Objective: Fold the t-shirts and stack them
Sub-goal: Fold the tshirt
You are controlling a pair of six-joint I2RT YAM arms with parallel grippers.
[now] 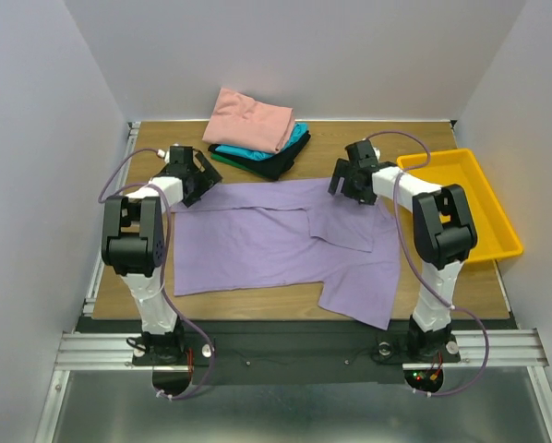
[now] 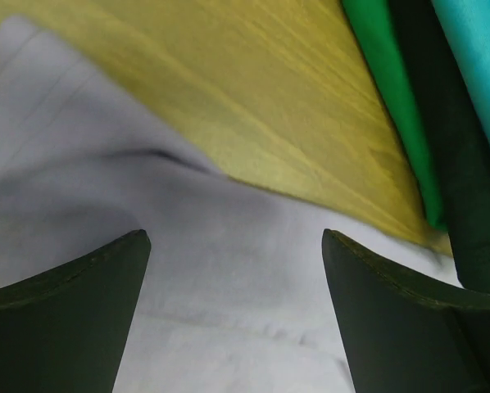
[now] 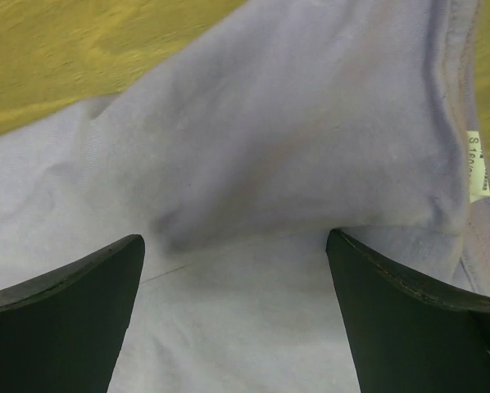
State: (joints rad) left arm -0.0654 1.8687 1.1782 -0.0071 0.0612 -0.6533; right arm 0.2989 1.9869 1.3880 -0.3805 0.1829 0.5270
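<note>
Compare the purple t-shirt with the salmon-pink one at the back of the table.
Colour: the purple t-shirt is light purple, the salmon-pink t-shirt a warm pink. State: the purple t-shirt lies spread out, only partly folded; the salmon-pink t-shirt is folded compactly. Support: the purple t-shirt rests directly on the wooden table; the salmon-pink t-shirt tops a pile of folded shirts. Both are plain, unprinted cloth.

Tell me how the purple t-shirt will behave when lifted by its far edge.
Likely floppy: the purple t-shirt lies flat with creases, so it should drape and sag. Probably light, since the cloth looks thin. Not apt to roll; it may drag on the wooden table.
</note>
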